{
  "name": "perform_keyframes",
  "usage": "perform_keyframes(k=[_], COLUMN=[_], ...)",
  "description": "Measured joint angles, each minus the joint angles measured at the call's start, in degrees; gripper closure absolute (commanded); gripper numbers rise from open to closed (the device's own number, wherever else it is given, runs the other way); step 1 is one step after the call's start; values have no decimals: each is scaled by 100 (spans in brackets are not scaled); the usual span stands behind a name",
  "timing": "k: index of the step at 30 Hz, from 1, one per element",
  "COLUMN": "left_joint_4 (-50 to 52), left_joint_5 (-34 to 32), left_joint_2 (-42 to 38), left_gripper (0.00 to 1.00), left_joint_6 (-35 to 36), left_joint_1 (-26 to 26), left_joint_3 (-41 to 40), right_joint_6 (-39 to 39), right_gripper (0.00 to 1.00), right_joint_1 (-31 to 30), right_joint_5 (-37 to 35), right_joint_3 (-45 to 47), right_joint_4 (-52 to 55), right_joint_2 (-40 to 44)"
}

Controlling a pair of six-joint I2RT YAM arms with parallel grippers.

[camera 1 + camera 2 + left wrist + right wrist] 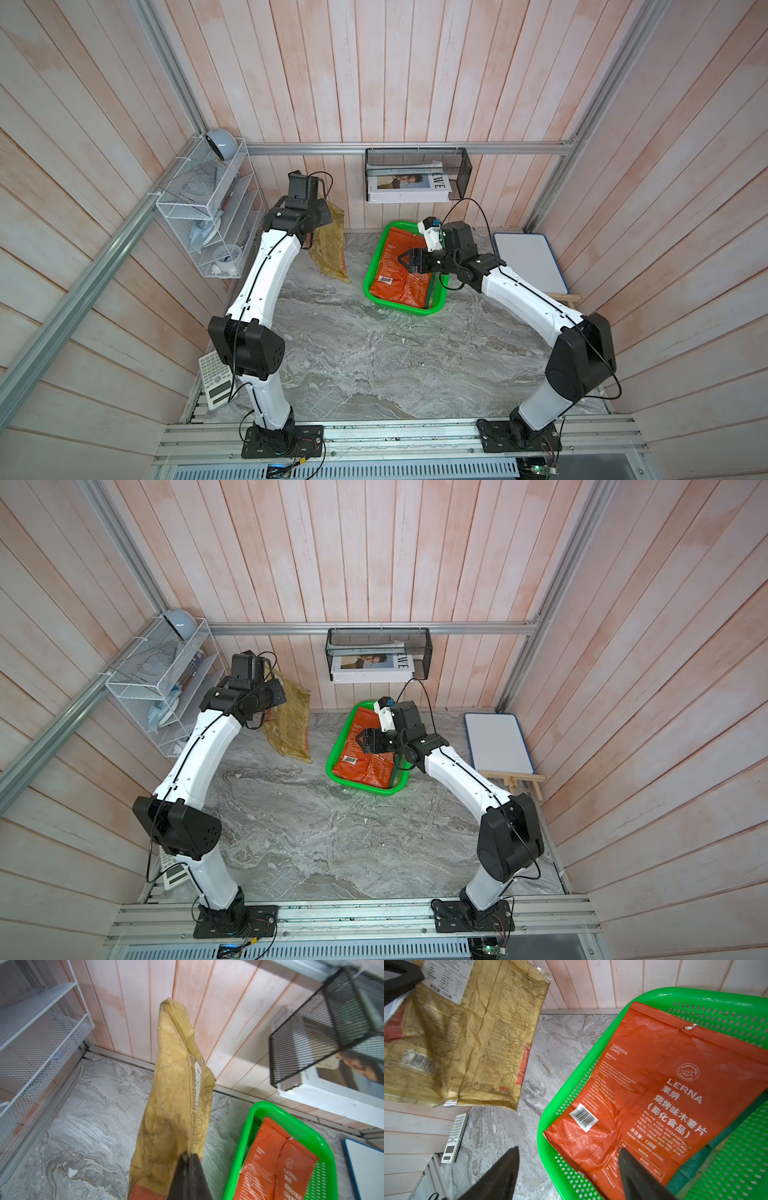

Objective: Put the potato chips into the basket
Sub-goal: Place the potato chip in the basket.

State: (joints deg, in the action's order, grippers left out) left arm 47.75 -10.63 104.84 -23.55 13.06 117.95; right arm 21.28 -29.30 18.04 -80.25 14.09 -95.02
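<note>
Two bags seem in: the orange-red bag (654, 1088) lies in the basket (695, 992) over a dark green bag (695, 1164). At its ten o'clock the left gripper (188, 1156) clamps the last visible yellow-tan bag (172, 1095) aloft; the right gripper (569, 1148) hangs released.

Crinkled, matt tan chip bag (467, 1043) and creased orange-red bag (654, 1095); glossy, perforated green plastic basket (695, 995); smooth marble-look desk (374, 365); whitewashed wood-plank walls (415, 83).
</note>
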Motion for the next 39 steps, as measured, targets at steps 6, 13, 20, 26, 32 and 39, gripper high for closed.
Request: perform_keyframes(k=[6, 13, 20, 26, 32, 39], left_joint_4=[-177, -514, -984, -1427, -1923, -1458], left_joint_5=[387, 1097, 1792, 2531, 2931, 3086], left_joint_2=[-136, -140, -109, -66, 319, 2420], left_gripper=[100, 100, 100, 100, 100, 47], left_joint_6=[-57, -330, -575, -605, -581, -332], left_joint_1=[476, 1021, 1447, 1729, 1668, 914], left_joint_3=[0, -4, -24, -219, -476, 275], right_joint_6=[385, 573, 627, 660, 597, 472], right_gripper=[22, 22, 24, 24, 24, 24], right_joint_1=[516, 997, 1233, 1318, 1377, 1388], right_joint_5=[118, 42, -247, -627, -883, -968], right_joint_3=[474, 953, 1528, 1908, 1939, 1939], right_joint_4=[-299, -417, -706, -863, -964, -848], right_joint_2=[76, 658, 1513, 1980, 2400, 2616])
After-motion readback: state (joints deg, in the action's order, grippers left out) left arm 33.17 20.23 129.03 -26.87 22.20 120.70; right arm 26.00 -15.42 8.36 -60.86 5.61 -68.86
